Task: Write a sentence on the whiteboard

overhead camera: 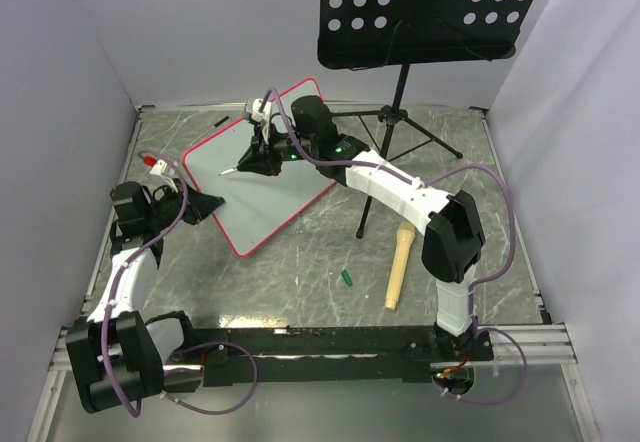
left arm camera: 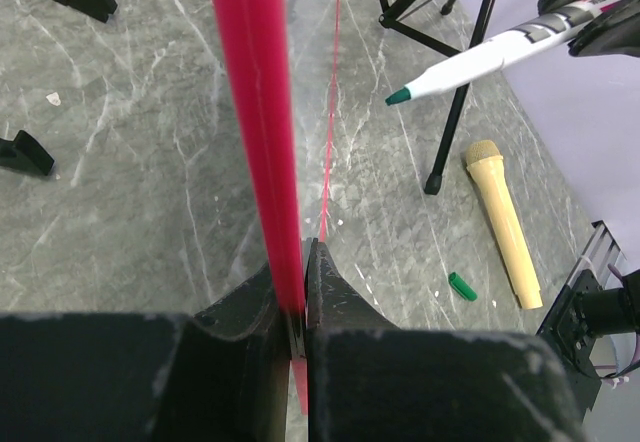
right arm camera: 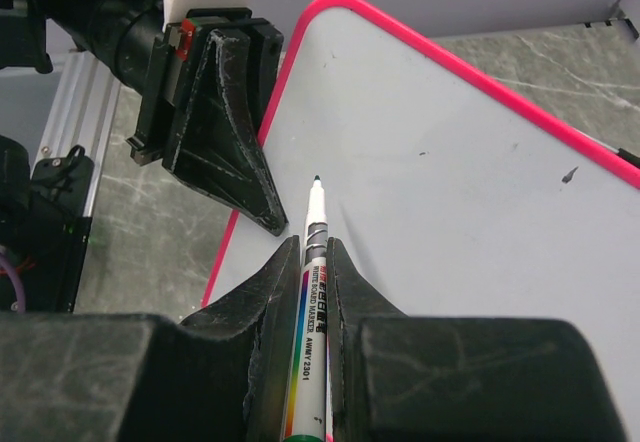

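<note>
Grips board (overhead camera: 290, 187) at its 8 o'clock edge with left claw (overhead camera: 216, 203); grasps marker (right arm camera: 316, 207) in right claw (right arm camera: 313, 246), tip over board.

one whiteboard (overhead camera: 265, 207), one marker (left arm camera: 480, 59), one green cap (overhead camera: 347, 279), one microphone (overhead camera: 398, 267), one music stand (overhead camera: 430, 12)

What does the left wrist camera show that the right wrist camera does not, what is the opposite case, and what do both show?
Only the left wrist view shows the beige microphone, the green marker cap and the music stand legs. Only the right wrist view shows the face of the whiteboard, blank apart from small specks. Both show the left hand clamped on the pink frame, and the uncapped marker held in the right hand.
</note>
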